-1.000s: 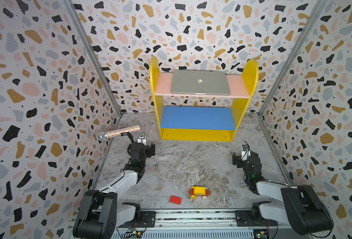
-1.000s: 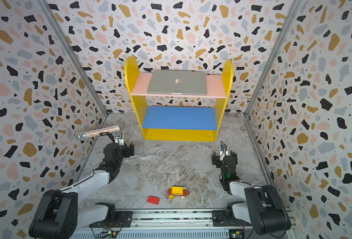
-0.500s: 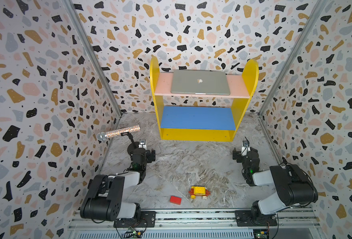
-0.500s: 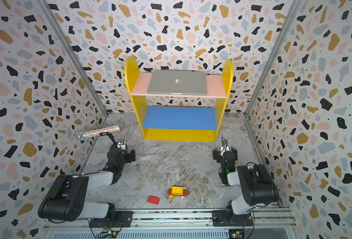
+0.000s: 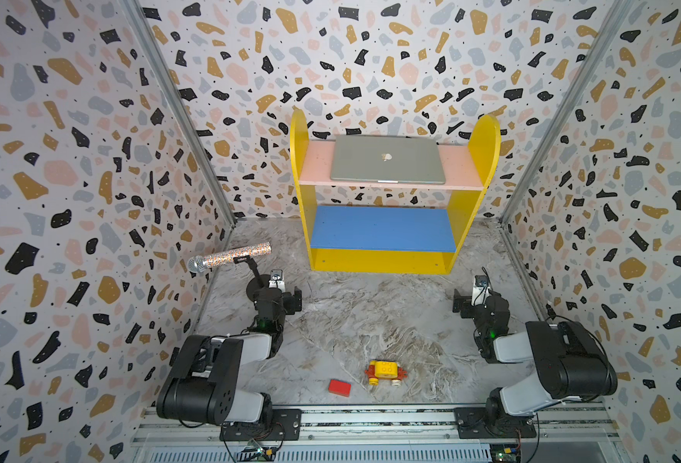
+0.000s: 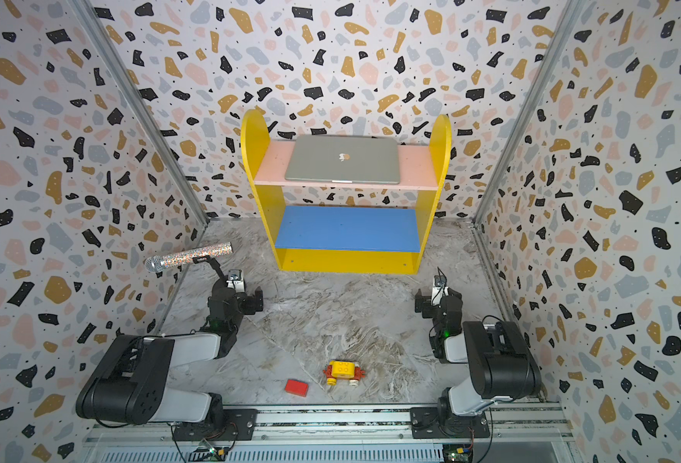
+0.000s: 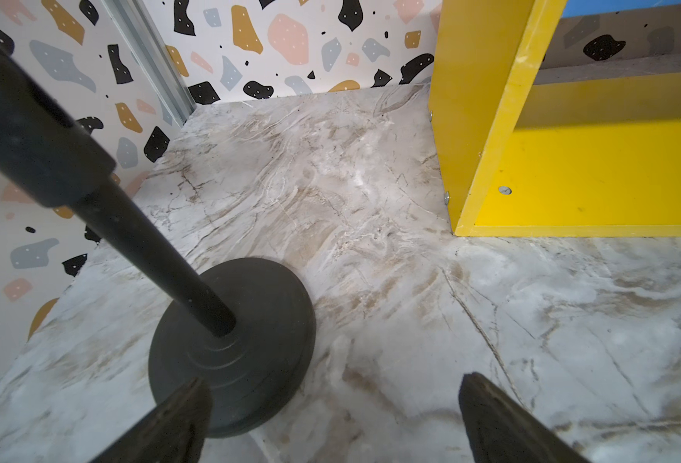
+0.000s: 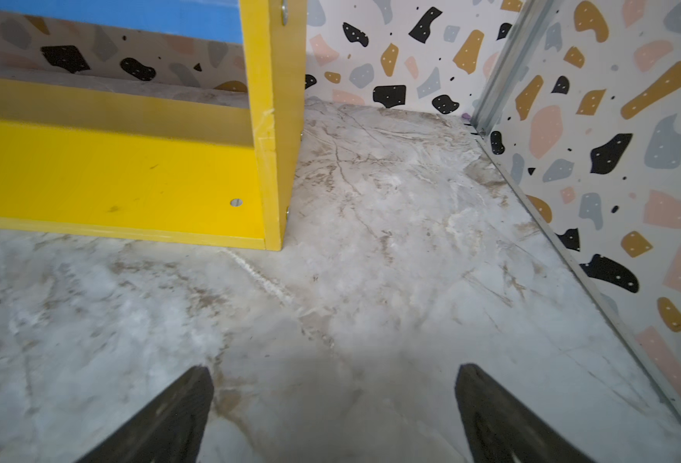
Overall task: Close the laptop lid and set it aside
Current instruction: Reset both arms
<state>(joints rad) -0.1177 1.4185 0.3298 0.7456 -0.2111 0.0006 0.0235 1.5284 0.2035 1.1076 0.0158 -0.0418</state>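
The laptop (image 5: 387, 160) (image 6: 342, 160) lies flat on the pink top board of the yellow shelf unit (image 5: 302, 200) at the back, seen in both top views. The laptop lid (image 5: 411, 168) is down, its silver outside and central logo facing up. Both arms are folded low near the front rail, far from the laptop. My left gripper (image 5: 279, 297) (image 7: 332, 401) is open over bare floor beside a black stand base (image 7: 234, 344). My right gripper (image 5: 476, 301) (image 8: 332, 385) is open over bare floor, nothing between its fingers.
A glittery microphone (image 5: 230, 256) sits on its black stand at the left wall, close to the left gripper. A yellow toy car (image 5: 385, 371) and a red block (image 5: 339, 387) lie near the front rail. The blue lower shelf (image 5: 382, 228) holds nothing. Patterned walls close three sides.
Both arms have sunk a little, their big links now further inward. The grippers stay open and the laptop has not moved.
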